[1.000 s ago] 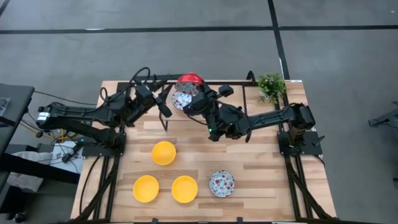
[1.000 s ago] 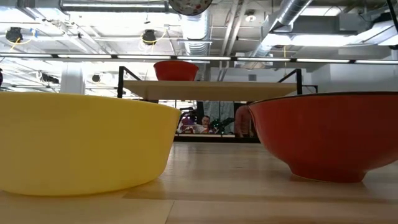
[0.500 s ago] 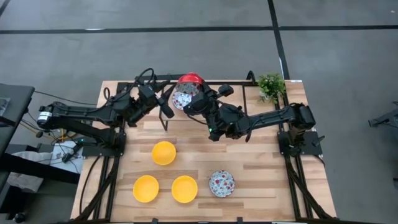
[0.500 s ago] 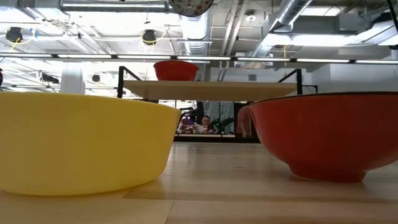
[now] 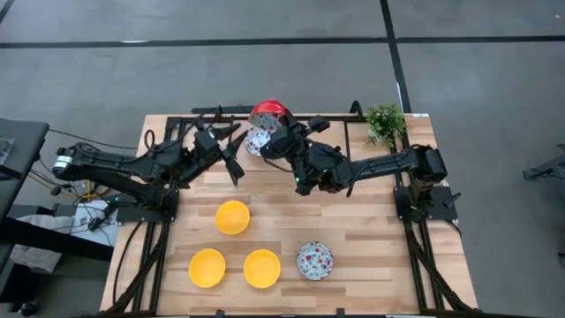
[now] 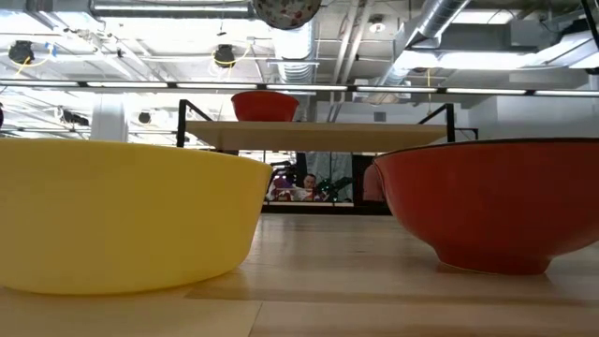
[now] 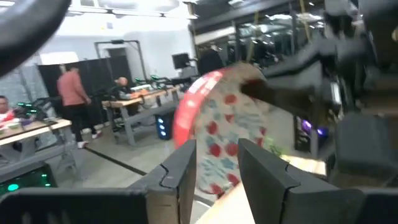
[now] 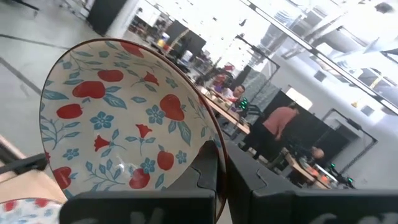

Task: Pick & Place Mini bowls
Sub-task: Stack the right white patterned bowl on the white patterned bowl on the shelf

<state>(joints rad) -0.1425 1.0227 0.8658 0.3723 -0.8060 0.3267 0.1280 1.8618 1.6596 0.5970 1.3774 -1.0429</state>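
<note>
Yellow bowls (image 5: 232, 216): three. Patterned bowls (image 5: 313, 260): three; right tool (image 8: 221, 165) pinches one, left tool (image 7: 214, 165) spread.

The high camera looks straight down on the whole table (image 5: 371, 252), arms included, from well above. The low camera sits at tabletop height, very close behind a yellow bowl (image 6: 122, 220) and a red bowl (image 6: 491, 201), facing level across the table toward the shelf (image 6: 318, 134) and the room beyond. Each wrist camera looks past its own fingers at the patterned bowl (image 8: 124, 121), which both share.
</note>
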